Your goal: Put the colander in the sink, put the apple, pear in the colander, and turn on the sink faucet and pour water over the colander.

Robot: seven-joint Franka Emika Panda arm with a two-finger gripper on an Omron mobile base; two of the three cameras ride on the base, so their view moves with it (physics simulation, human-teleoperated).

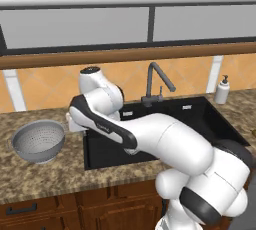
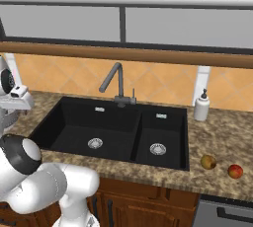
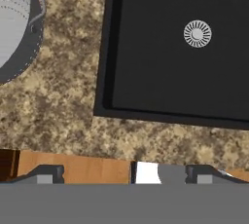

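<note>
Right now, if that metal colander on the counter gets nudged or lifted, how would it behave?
The colander looks like thin perforated metal, so it is probably stiff and light. Its rounded bowl sits on the stone counter, so a push may slide or rock it. The thin rim likely offers the easiest grip.

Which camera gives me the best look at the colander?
The left base view: the colander sits whole on the counter left of the sink. The hand view catches part of its rim and wall.
</note>
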